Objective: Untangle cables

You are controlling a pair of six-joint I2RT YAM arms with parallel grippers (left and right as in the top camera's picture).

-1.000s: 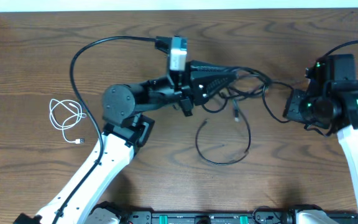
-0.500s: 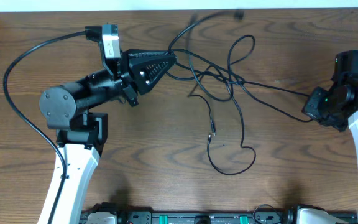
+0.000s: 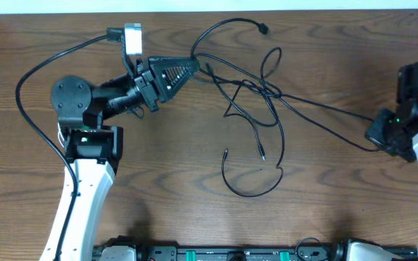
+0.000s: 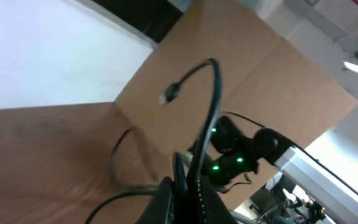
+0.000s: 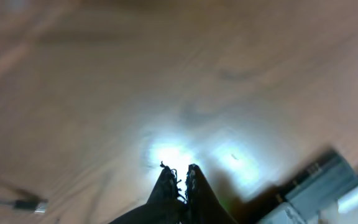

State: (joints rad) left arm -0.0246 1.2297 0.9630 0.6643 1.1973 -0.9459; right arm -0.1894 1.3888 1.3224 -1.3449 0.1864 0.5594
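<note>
Black cables (image 3: 268, 109) lie spread in crossing loops over the middle of the wooden table (image 3: 158, 188). One end with a plug (image 3: 263, 29) arcs toward the back edge. Another loop (image 3: 252, 190) curls toward the front. My left gripper (image 3: 193, 65) is shut on a black cable at the tangle's left. In the left wrist view that cable (image 4: 210, 118) rises from between my shut left gripper (image 4: 188, 182), its plug (image 4: 169, 94) in the air. One strand (image 3: 332, 110) runs straight to my right gripper (image 3: 374, 138), shut on it. The right wrist view shows the closed right gripper (image 5: 180, 174) over blurred table.
The left arm's thick black wire (image 3: 42, 65) loops over the left of the table. A dark rail (image 3: 231, 254) runs along the front edge. A cardboard panel (image 4: 253, 68) stands at the right end of the table. A small plug (image 5: 30, 204) lies low in the right wrist view.
My left gripper has pulled its cable left and toward the back, and my right gripper has drawn its strand right. The bunched tangle has spread into wide loops.
</note>
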